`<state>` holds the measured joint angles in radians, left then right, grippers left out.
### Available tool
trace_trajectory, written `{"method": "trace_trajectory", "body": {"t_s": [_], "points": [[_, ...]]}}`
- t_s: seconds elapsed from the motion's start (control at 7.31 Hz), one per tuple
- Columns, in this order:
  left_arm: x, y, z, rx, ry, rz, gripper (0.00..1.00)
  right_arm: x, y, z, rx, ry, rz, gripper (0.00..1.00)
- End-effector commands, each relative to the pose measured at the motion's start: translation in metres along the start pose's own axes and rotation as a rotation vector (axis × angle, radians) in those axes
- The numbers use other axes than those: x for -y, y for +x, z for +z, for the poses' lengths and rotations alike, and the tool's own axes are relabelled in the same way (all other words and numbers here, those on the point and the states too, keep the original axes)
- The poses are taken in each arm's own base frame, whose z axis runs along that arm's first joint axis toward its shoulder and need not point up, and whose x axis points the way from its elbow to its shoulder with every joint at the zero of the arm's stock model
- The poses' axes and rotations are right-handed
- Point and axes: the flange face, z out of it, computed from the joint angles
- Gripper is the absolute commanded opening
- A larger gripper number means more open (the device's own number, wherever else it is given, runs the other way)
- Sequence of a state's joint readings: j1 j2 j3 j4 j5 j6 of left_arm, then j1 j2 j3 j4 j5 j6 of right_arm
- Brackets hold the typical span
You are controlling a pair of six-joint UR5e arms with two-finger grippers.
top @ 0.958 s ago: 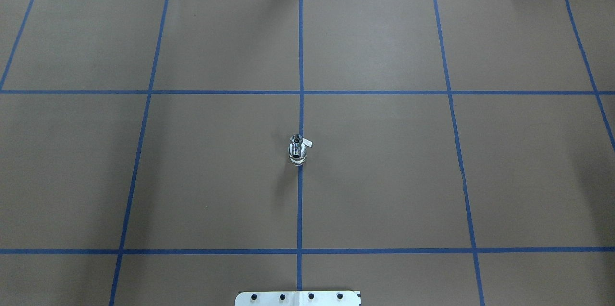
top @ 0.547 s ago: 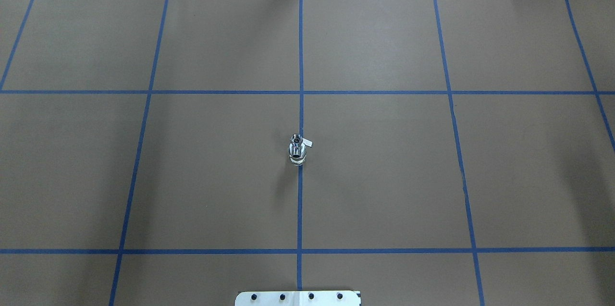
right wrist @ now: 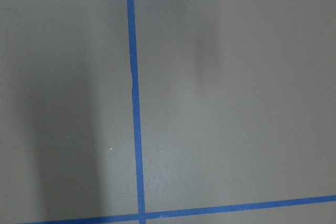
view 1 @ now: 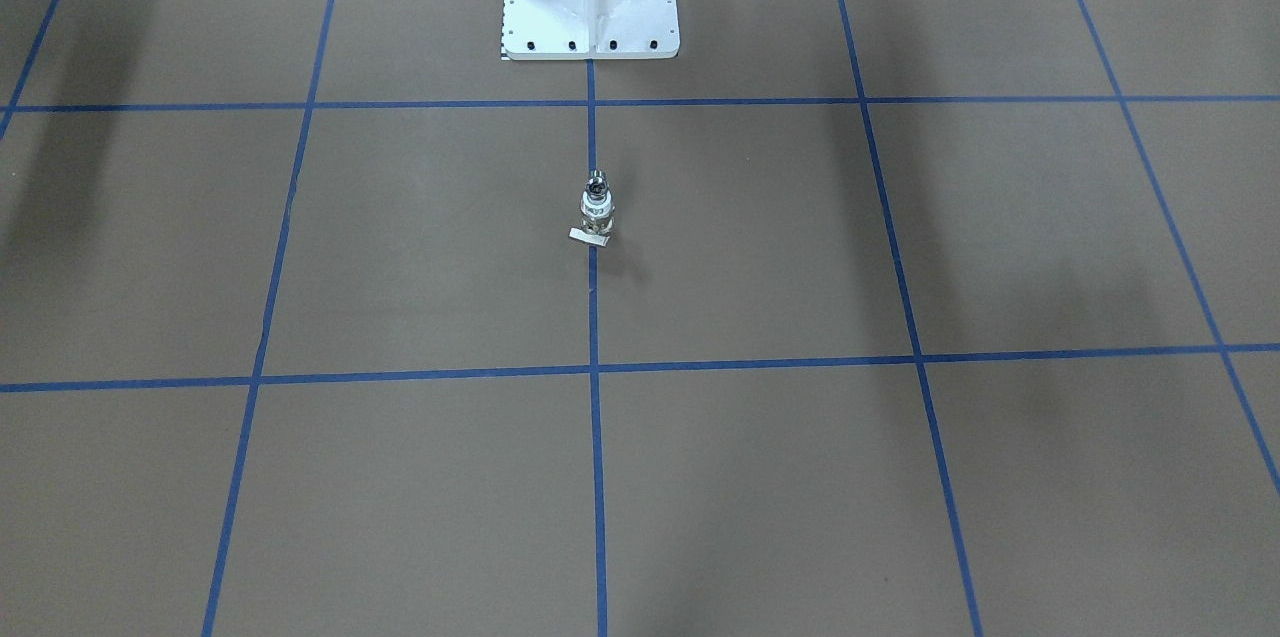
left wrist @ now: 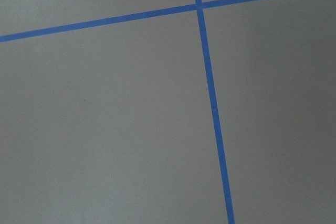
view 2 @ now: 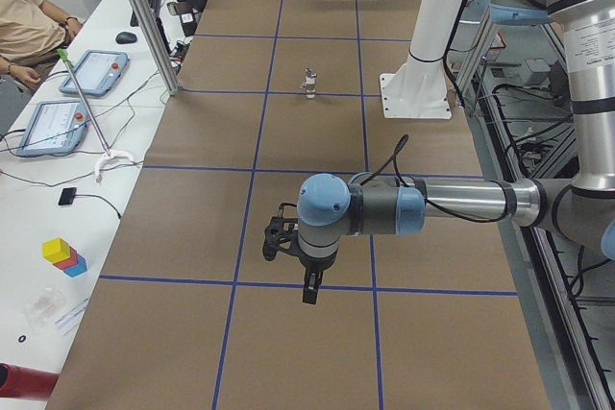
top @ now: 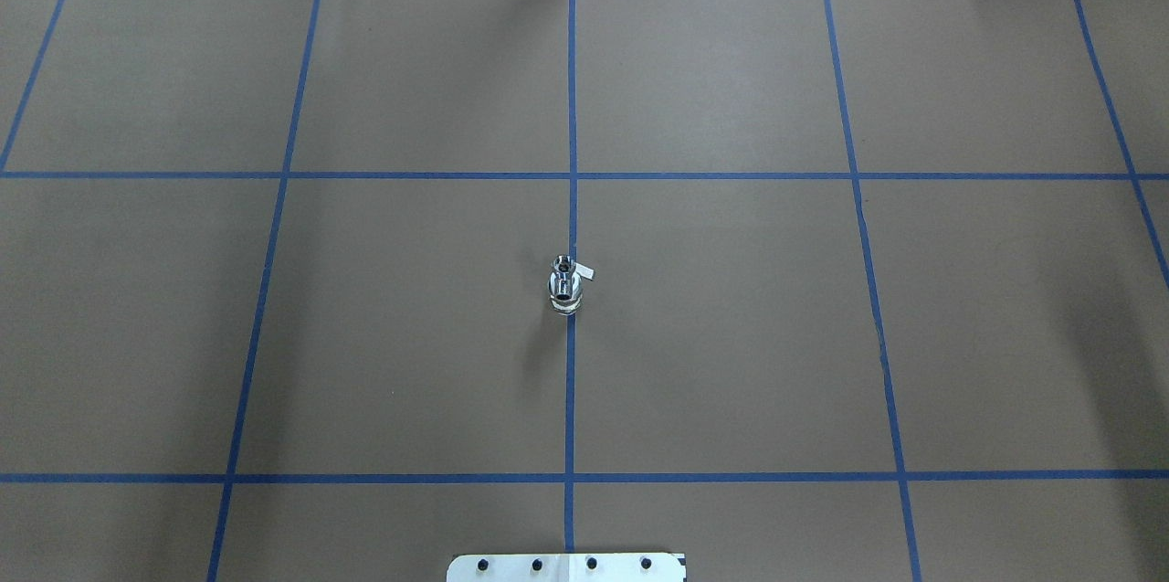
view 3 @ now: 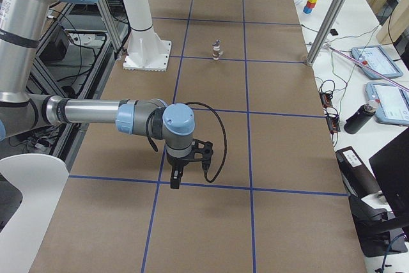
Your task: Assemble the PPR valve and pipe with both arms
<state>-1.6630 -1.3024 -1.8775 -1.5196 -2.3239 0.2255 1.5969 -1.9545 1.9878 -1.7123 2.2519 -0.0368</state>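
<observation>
The PPR valve (top: pixel 566 288) stands upright on the blue centre line in mid table, its flat whitish tab (top: pixel 587 272) sticking out sideways. The silvery pipe (top: pixel 564 266) appears to sit on its top end, joined to it. The pair also shows in the front view (view 1: pixel 597 208) and small in both side views (view 2: pixel 308 82) (view 3: pixel 217 49). My left gripper (view 2: pixel 308 287) hangs over bare table far from it, fingers pointing down. My right gripper (view 3: pixel 174 179) does the same at the other end. I cannot tell whether either is open or shut. Both wrist views show only paper and tape.
The white bolted pedestal (view 1: pixel 590 17) stands at the robot's side of the table. Brown paper with blue tape lines (top: pixel 572 107) covers the table. An operator (view 2: pixel 29 16), tablets (view 2: pixel 91 72) and coloured blocks (view 2: pixel 62 256) are at a side desk.
</observation>
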Motion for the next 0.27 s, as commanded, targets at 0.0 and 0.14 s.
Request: {"method": "trace_trajectory", "body": {"t_s": [0.0, 0.14], "points": [[0.0016, 0.0018, -0.0013, 0.001, 0.004, 0.006, 1.0, 0.0001, 0.0003, 0.0004, 0.0, 0.0, 0.0, 1.0], [0.0016, 0.0018, -0.0013, 0.001, 0.004, 0.006, 1.0, 0.0001, 0.0003, 0.0004, 0.0, 0.0, 0.0, 1.0]]}}
